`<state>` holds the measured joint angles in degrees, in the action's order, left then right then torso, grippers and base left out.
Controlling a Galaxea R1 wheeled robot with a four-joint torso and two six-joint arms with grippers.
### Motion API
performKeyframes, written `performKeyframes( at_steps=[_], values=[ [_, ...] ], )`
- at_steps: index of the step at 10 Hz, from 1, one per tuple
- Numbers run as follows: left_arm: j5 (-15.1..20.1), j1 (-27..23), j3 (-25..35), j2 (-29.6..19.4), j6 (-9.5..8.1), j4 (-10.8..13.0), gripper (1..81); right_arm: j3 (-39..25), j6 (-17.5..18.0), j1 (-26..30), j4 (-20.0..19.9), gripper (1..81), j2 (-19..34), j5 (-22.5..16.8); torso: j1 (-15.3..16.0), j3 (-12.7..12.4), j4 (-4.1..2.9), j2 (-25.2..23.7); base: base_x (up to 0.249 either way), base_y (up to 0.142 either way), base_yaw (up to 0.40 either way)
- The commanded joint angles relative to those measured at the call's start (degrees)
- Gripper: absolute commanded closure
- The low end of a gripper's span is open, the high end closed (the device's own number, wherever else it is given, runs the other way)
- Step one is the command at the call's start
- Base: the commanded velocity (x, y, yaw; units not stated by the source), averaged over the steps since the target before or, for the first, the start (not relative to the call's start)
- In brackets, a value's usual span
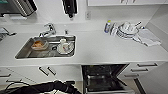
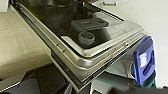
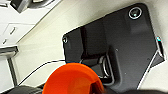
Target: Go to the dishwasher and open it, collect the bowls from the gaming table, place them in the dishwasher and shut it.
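The dishwasher [image 1: 103, 77] stands open under the white counter, its dark inside and wire racks in view. Its lowered door [image 2: 82, 50] runs close by the left wrist, steel rim and dark detergent compartment facing up. A blue piece [image 2: 143, 60] sits beside the door's edge; I cannot tell what it is. My left arm [image 1: 50, 87] reaches in low, left of the dishwasher. An orange bowl [image 3: 72, 80] hangs above the floor right at my right wrist, seemingly held there. The gaming table is out of view.
A steel sink [image 1: 46, 47] in the counter holds an orange-brown bowl [image 1: 38, 45] and white dishes [image 1: 65, 47]. A dish rack [image 1: 127, 30], a bottle [image 1: 107, 26] and a cloth [image 1: 147, 37] stand at the back right. White drawers [image 1: 142, 68] flank the dishwasher.
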<state>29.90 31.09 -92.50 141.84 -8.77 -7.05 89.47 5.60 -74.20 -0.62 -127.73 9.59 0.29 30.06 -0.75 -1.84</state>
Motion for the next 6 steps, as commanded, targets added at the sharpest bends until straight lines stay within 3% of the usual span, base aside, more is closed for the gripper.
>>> performKeyframes(
  at_steps=[1,3,6],
  values=[
    [-4.8,7.5,12.9,-16.1,1.56,4.0,1.0,-17.1,0.1,8.8,-3.6,81.1,16.5,-2.8,0.0,0.0,0.00,0.0,0.000,0.000,0.000],
    [-8.8,18.0,12.2,-18.3,4.99,3.9,1.0,-21.9,0.2,12.0,-5.1,81.1,20.4,-2.5,0.0,0.0,0.00,0.0,0.000,0.000,0.000],
    [-20.0,34.9,6.0,-16.1,11.65,3.9,1.0,-26.5,0.2,21.6,-11.0,81.1,22.2,-1.4,0.0,0.0,0.00,0.0,0.000,0.000,0.000]
  ],
)
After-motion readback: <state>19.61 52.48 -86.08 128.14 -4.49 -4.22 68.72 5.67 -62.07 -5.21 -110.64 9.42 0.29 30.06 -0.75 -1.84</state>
